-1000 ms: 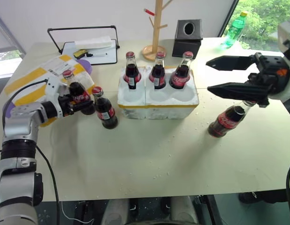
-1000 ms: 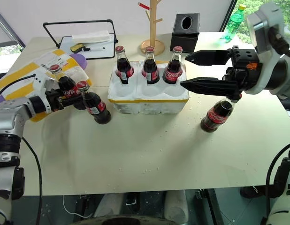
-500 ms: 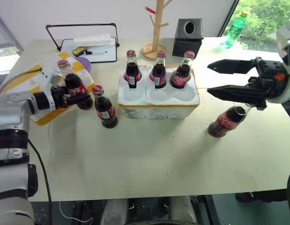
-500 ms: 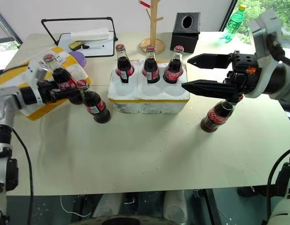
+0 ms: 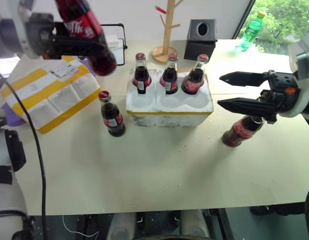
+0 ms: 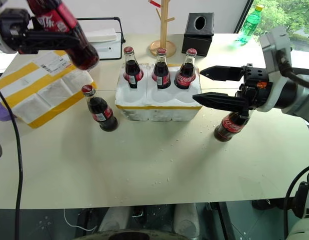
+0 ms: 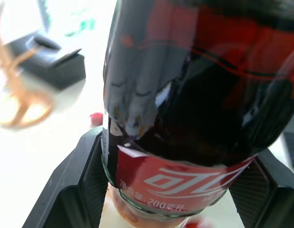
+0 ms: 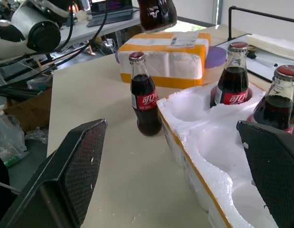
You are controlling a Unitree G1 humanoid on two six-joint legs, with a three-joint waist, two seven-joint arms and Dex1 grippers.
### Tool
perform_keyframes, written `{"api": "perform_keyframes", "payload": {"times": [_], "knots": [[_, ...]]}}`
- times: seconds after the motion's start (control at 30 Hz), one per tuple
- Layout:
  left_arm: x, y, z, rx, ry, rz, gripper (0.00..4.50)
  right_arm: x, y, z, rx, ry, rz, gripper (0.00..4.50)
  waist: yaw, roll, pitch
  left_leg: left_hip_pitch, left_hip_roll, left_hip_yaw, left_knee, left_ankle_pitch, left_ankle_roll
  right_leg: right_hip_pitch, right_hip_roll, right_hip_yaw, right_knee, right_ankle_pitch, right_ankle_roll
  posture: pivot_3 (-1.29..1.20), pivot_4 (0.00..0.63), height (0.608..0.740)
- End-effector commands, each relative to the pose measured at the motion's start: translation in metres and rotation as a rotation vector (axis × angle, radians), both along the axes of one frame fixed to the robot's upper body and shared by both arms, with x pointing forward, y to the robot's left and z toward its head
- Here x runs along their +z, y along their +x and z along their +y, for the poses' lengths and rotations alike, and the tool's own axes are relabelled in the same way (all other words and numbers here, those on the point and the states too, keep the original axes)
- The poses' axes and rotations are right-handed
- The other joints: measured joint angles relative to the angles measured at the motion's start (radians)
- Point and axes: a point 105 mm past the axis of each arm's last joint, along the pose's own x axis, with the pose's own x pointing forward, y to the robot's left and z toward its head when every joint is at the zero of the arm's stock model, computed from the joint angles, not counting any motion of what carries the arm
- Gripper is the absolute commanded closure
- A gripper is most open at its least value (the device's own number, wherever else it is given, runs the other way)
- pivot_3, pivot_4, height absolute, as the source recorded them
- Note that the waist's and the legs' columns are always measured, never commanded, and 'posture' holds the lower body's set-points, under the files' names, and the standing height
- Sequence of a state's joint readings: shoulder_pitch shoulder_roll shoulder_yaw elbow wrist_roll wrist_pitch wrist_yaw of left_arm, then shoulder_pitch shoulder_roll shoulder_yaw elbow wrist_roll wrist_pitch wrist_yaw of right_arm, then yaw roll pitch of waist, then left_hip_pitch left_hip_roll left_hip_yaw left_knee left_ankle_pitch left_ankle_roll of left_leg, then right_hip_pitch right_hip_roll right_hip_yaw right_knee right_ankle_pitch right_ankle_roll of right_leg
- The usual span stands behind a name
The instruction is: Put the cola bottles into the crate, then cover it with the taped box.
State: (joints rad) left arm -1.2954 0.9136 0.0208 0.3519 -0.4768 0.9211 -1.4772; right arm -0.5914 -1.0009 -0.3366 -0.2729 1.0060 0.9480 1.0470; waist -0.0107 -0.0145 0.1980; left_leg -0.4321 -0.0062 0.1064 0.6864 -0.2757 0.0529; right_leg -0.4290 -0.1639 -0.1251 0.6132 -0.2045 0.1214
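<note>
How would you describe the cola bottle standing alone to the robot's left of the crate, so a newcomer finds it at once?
Start at the white foam crate mid-table, with three cola bottles in its far wells. Just off its left end, between it and the yellow-taped box, one cola bottle stands upright on the bare tabletop. Unlike its neighbours, it sits in no well and no gripper holds it.

My left arm (image 5: 17, 32) is silver-grey metal with a black wrist section, and a thin black cable (image 5: 38, 150) trails from it. The left gripper (image 5: 92, 47) has long black fingers. My right arm (image 5: 303, 55) wears a pale grey-white shell over a rounded joint housing. The right gripper (image 5: 219, 90) is black, with a small orange marking (image 5: 290, 91) on its base. Its fingers (image 8: 83, 161) are flat wedges tapering to tips, the inner faces covered in fine cross-hatched texture. Another black cable (image 5: 308, 197) curves at my right side.
</note>
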Motion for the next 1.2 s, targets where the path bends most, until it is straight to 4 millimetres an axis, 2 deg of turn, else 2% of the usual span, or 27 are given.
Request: {"api": "perform_keyframes", "payload": {"times": [0.03,0.13,0.3,0.57,0.9,0.97,1.2], "knots": [[0.029,-0.019,-0.030,-0.059,-0.026,-0.071,1.68,0.011,-0.007,0.001,0.005,0.017,-0.066,0.00,0.003,0.000,0.000,0.000,0.000,0.000,0.000,0.000,0.000,0.000,0.000,0.000,0.000,0.000,0.000,0.00,0.150,0.740],[0.034,-0.018,-0.054,-0.052,-0.026,-0.085,1.68,0.010,-0.006,0.001,-0.001,0.023,-0.064,0.00,0.002,0.000,0.000,0.000,0.000,-0.001,0.003,0.000,0.000,0.001,0.000,0.000,0.001,0.000,0.000,0.00,0.150,0.740],[0.030,-0.023,-0.092,-0.106,0.032,-0.105,1.68,0.008,-0.005,0.002,-0.005,0.033,-0.064,0.00,0.002,0.000,0.000,0.000,0.000,-0.001,0.004,0.000,0.000,0.001,0.000,0.000,0.001,0.000,0.000,0.00,0.150,0.740],[0.028,-0.006,-0.136,-0.075,0.030,-0.041,1.68,0.006,0.000,0.002,-0.023,0.061,-0.066,0.00,0.020,0.000,0.000,-0.001,0.000,-0.001,0.006,0.000,0.000,0.001,0.000,0.001,0.001,0.000,0.000,0.00,0.150,0.740],[-0.004,0.026,-0.174,0.087,0.078,0.067,1.68,0.001,-0.002,0.000,-0.057,0.044,-0.066,0.00,0.024,0.000,0.000,-0.003,0.000,-0.002,0.011,-0.001,0.001,0.001,0.000,0.000,0.001,0.001,0.002,0.00,0.150,0.740],[-0.007,0.024,-0.182,0.079,0.060,0.113,1.68,-0.001,-0.003,-0.002,-0.068,0.033,-0.065,0.00,0.026,0.000,0.000,-0.003,0.000,-0.003,0.011,-0.001,0.002,0.001,0.000,0.000,0.001,0.001,0.002,0.00,0.150,0.740],[-0.024,0.030,-0.199,0.137,0.092,0.081,1.68,-0.002,-0.001,-0.007,-0.099,0.018,-0.068,0.00,0.024,0.000,0.000,-0.005,0.000,-0.003,0.011,-0.001,0.002,0.000,0.000,0.000,0.000,0.001,0.002,0.00,0.150,0.740]]}}
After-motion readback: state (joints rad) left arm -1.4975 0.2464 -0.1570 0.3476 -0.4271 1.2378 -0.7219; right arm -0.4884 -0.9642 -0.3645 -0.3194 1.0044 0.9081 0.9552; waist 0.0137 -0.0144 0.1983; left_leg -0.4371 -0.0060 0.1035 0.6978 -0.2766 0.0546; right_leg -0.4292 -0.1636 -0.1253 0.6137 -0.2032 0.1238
